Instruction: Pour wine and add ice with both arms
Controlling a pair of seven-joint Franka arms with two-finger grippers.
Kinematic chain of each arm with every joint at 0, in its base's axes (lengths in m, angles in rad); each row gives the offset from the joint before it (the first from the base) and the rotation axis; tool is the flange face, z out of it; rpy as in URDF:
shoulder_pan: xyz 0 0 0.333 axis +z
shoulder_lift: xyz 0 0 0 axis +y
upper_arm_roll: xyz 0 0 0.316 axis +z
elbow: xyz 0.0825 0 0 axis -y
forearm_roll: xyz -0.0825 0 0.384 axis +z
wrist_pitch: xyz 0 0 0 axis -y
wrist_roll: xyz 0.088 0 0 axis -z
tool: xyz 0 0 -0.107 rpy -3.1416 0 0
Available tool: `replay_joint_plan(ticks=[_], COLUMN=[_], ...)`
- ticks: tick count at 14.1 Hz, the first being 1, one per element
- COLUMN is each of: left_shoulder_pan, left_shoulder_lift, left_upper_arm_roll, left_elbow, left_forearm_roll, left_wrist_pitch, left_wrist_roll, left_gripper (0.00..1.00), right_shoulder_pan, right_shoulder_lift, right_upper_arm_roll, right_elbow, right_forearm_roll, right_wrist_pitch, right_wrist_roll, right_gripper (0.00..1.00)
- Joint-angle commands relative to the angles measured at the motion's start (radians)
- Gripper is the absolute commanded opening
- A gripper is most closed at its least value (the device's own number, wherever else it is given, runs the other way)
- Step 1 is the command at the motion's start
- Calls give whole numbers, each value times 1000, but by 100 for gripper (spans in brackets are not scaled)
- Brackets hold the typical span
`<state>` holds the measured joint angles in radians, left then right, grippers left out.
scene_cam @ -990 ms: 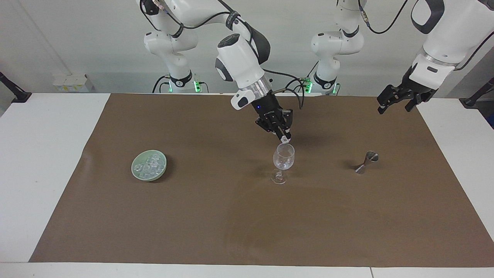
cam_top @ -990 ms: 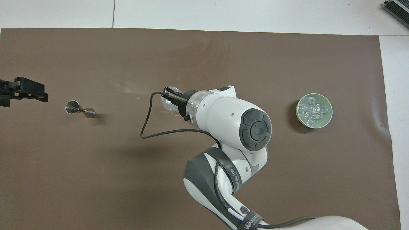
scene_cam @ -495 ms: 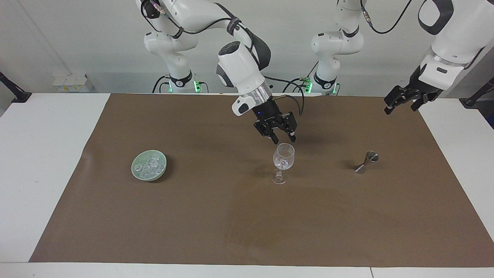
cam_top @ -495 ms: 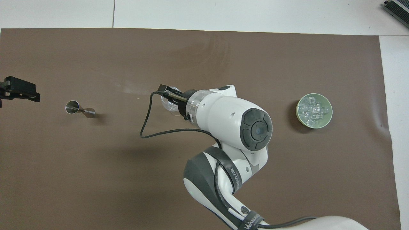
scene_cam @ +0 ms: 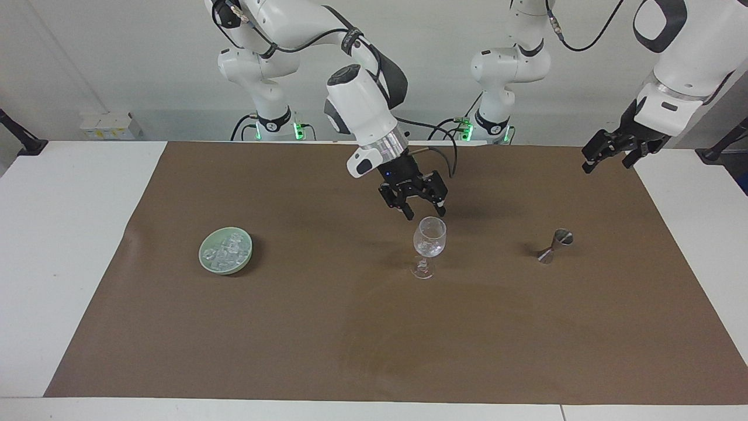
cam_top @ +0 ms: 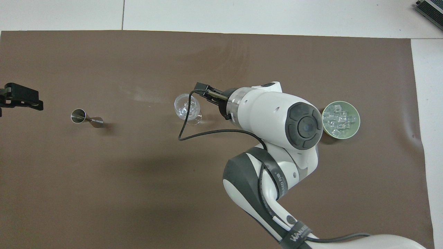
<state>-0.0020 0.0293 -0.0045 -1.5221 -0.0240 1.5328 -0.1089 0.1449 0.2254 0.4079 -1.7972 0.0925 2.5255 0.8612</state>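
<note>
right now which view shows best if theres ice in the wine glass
The overhead view: it looks straight down into the wine glass, and clear ice glints inside the bowl. The facing view shows the glass side-on, upright on its stem, with pale pieces low in the bowl, harder to read through the glass wall.

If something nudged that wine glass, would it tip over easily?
Probably. The wine glass stands upright on a thin stem over a small foot, so it looks top-heavy, and the ice cubes in its bowl likely add to that. Being thin clear glass, it would probably break if it fell.
</note>
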Motion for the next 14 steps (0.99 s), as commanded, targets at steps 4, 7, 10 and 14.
replay_joint_plan(ticks=[4,7,10,14], left_shoulder_pan=[7,5,7,5], left_shoulder_lift=[-32,-32,-32,-32], left_upper_arm_roll=[-3,-3,-3,-3], left_elbow=[-39,-39,-39,-39], left_forearm_roll=[10,10,10,10], left_wrist_pitch=[13,13,13,13], left_wrist_roll=[0,0,0,0], left_gripper=[100,100,100,100], right_shoulder_pan=[-166,-212,-222,-225], right_shoulder_lift=[-248,-331,-356,-356], right_upper_arm_roll=[6,5,-15,-84], right_elbow=[-76,-59,2,24], right_forearm_roll=[-20,-22,-23,-63], right_wrist_pitch=[-382,-564,-683,-717], right_wrist_roll=[-226,-310,-381,-476], right_gripper=[100,100,100,100])
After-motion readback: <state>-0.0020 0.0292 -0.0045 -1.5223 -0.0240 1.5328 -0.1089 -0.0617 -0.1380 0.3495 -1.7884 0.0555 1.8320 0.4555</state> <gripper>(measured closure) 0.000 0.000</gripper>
